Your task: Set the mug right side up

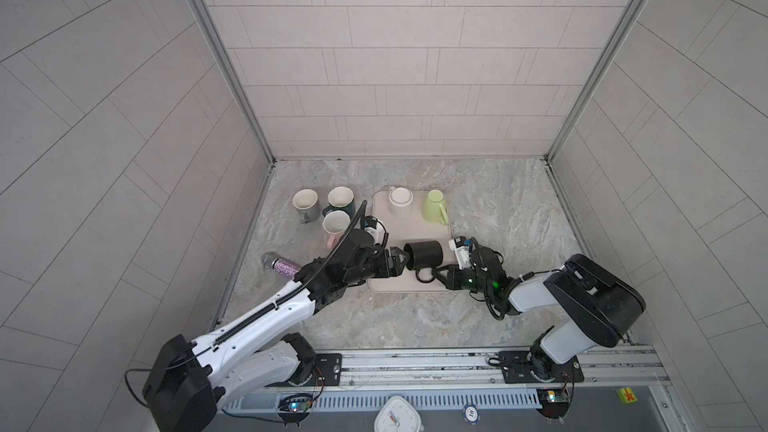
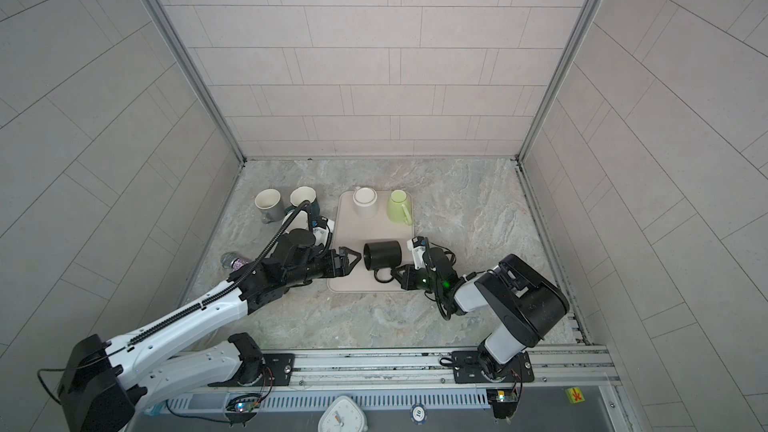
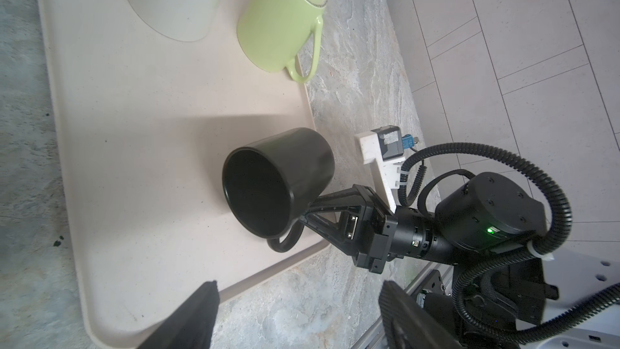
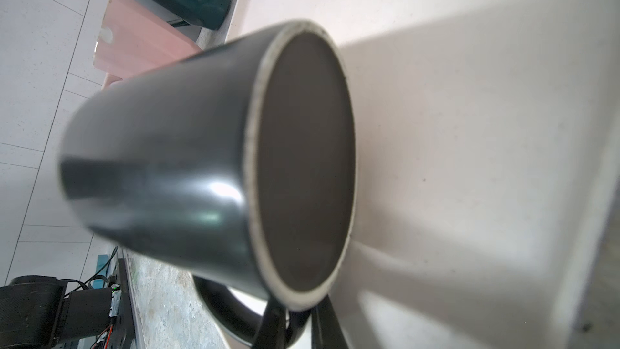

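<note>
Black mug point(image 1: 424, 254) lies on its side over the near half of the tray point(image 1: 399, 228), mouth facing left. Only the left wrist view shows me its hollow mouth and the right gripper point(image 3: 307, 213) pinched on the handle. The right wrist view gives just the flat base. In both top views the left gripper point(image 1: 401, 261) stands wide, just beside the rim. The handle hangs by the tray's near edge, and open bench point(image 1: 498, 222) lies to the right.

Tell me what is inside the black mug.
In the left wrist view the black mug shows only dark inner wall through its mouth, no contents. Its floor is lost in shadow and cannot be checked.
</note>
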Available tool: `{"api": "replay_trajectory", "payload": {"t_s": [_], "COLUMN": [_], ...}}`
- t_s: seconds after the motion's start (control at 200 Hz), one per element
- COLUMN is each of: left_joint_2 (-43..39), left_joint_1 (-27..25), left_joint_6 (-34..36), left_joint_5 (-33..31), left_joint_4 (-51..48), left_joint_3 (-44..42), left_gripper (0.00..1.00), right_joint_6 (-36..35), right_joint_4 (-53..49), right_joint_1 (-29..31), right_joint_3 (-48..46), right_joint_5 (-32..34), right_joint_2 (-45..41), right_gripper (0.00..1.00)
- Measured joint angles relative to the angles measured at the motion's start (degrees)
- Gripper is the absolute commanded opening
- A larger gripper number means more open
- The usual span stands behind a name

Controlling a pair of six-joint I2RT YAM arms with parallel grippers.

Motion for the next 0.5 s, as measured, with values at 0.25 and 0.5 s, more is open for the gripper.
{"api": "replay_trajectory", "payload": {"t_s": [0.25,0.5], "left_joint_2": [-0.39,-0.44], "left_joint_1": [0.0,0.0], "left_joint_6": [-0.02,-1.09], "left_joint_5": [-0.33,0.33], "left_joint_4": [-0.26,-0.24], "left_joint_3": [-2.49,-2.56], "left_gripper": [0.81,0.81], "right_joint_6": [-1.51,-2.03], "right_joint_4": [-15.08,-19.32], "right_joint_1": [0.59,1.05], "right_joint_3": [4.9,9.01], "right_joint_5": [4.26,6.19], "right_joint_2": [-10.01,-15.13], "right_gripper": [0.01,0.02]}}
